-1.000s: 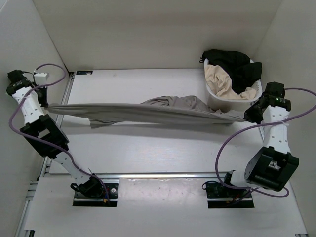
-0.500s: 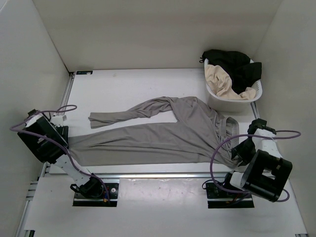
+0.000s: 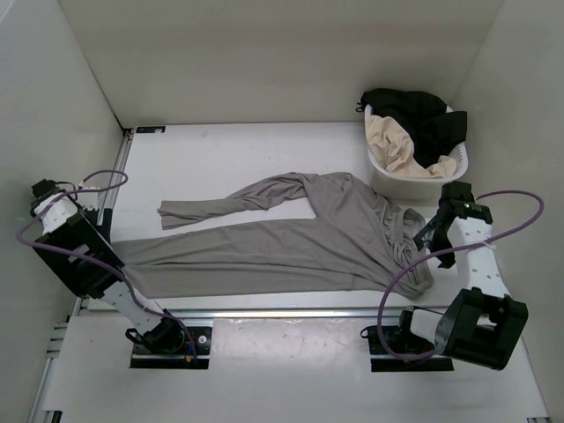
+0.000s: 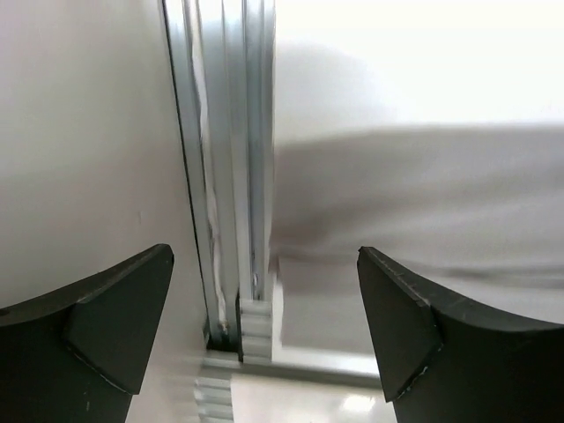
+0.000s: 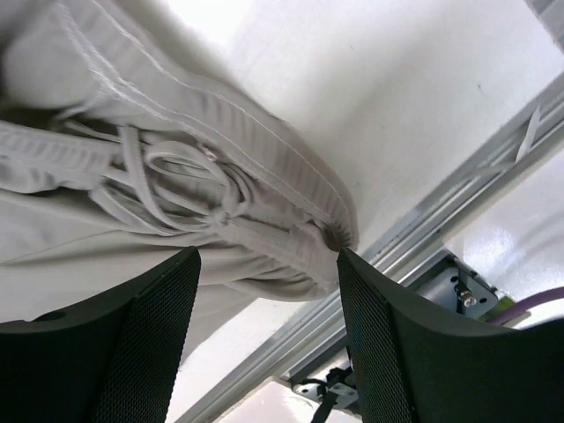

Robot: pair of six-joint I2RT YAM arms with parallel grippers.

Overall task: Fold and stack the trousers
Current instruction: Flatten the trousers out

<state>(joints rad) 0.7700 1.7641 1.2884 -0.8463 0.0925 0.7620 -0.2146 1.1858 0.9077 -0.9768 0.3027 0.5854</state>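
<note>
A: Any brand or label you can read?

B: Only a small dark strip point(image 3: 145, 129) at the far left corner of the tabletop point(image 3: 247, 150), and it is too small to make out.

A: What about the surface and the room?

B: The tabletop is plain white, with off-white walls point(image 3: 264, 53) on three sides. A bare metal rail point(image 4: 229, 176) runs down its left edge.

A: Start from the left, then.

B: The left claw point(image 4: 264, 256) hangs over that rail with its fingers spread wide and nothing between them. A purple cable point(image 3: 97, 181) loops off its arm.

A: Where are the trousers?

B: The trousers point(image 3: 291, 242) lie flat across the middle of the tabletop, legs pointing left and waist to the right. The near leg reaches almost to the left edge — its end shows pale grey beside the rail in the left wrist view. The other leg angles away and ends well short of that edge.

A: And further right?

B: The waistband point(image 5: 220, 150) is bunched up, with its drawstring point(image 5: 176, 167) looped loose on top. The right claw point(image 5: 267, 256) hovers just over it with the fingers parted — gripping nothing.

A: And the far right corner?

B: There is a white basket point(image 3: 463, 159) there. It holds a black garment point(image 3: 423, 115) and a cream garment point(image 3: 397, 141).
</note>
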